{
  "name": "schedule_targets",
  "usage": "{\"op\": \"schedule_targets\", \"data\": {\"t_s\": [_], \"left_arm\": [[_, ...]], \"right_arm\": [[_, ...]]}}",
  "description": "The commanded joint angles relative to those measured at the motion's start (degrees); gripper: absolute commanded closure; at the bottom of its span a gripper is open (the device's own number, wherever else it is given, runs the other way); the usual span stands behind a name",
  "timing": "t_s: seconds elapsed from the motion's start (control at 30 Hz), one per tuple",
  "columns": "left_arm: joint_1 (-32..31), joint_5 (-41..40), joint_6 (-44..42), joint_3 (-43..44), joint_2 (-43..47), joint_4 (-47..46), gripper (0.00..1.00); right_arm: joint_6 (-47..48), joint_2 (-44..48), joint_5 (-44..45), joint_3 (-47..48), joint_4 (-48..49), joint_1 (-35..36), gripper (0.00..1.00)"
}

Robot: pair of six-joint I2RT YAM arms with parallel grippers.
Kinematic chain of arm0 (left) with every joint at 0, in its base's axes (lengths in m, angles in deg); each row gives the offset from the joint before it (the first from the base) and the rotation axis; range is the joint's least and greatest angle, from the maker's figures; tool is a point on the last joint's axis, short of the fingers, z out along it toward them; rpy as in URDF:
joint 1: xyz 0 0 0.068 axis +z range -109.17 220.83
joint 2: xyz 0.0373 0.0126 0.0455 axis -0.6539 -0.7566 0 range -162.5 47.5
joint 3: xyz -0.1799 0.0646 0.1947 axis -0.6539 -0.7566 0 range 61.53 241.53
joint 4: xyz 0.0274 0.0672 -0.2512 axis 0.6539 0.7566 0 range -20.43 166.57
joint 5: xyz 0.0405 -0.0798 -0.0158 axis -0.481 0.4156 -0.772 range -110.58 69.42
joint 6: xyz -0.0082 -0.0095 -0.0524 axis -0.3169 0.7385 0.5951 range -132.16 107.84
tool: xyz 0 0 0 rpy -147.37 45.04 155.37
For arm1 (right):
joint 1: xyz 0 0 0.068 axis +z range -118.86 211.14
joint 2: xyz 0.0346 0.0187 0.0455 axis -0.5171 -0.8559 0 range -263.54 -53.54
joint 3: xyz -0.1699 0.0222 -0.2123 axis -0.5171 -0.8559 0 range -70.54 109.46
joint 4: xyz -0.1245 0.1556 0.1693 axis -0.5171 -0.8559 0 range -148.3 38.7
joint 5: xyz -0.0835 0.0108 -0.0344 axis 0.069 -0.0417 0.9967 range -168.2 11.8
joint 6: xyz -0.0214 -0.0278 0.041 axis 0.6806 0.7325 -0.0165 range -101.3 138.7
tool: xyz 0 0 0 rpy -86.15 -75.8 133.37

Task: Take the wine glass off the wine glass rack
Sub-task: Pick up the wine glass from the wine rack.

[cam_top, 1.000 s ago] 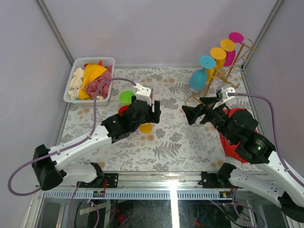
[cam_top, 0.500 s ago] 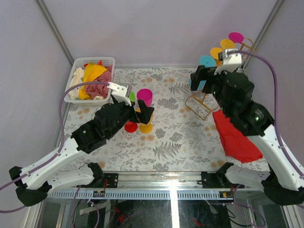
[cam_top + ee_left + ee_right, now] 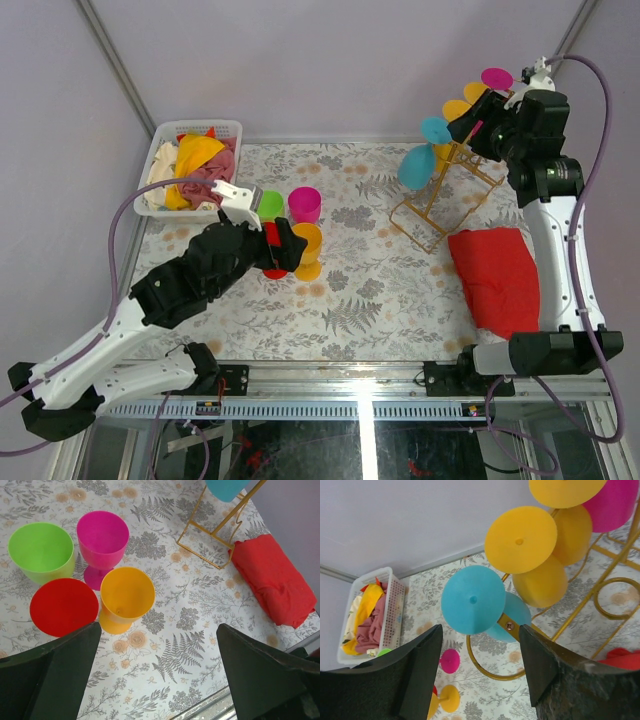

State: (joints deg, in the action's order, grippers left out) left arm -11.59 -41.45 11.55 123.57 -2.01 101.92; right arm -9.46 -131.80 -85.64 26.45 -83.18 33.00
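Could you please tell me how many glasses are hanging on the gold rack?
4 on the rack: a blue glass lowest, then a yellow glass, a second yellow glass, and a pink glass highest. Another may be hidden behind them.

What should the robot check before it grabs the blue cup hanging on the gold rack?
1. Right tool open: ok, its fingers are spread wide.
2. Blue wine glass lined up: ok, its round foot faces the right wrist camera, between the two fingers.
3. Grip on the glass: not ok, the fingers are not touching it.
4. Way out clear: ok, the blue glass hangs at the outer end of the rack, with the other hanging glasses behind it.
5. Left tool out of the way: ok, it is open over the standing glasses, far from the rack.
6. Rack steady when pulled: cannot tell.
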Motion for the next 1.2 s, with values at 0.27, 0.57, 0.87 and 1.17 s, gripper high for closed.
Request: {"op": "schedule_targets", "data": {"t_s": [0.27, 0.57, 0.87, 1.17], "left_arm": [[0.24, -0.05, 2.48, -0.48, 3.38, 0.33, 0.00], [0.27, 0.22, 3.02, -0.17, 5.59, 1.30, 0.00], [0.30, -0.14, 3.21, -0.09, 6.97, 1.99, 0.00], [0.31, 0.36, 3.46, -0.01, 6.99, 2.21, 0.00]], "right_arm": [[-4.09, -4.70, -3.73, 1.56, 6.65, -1.40, 0.41], [-5.02, -7.93, -4.57, 2.37, 7.69, -2.27, 0.45], [-5.97, -9.67, -5.29, 2.32, 8.66, -2.65, 0.48], [-8.66, -9.61, -9.14, 0.20, 11.19, -3.60, 0.56]]}}
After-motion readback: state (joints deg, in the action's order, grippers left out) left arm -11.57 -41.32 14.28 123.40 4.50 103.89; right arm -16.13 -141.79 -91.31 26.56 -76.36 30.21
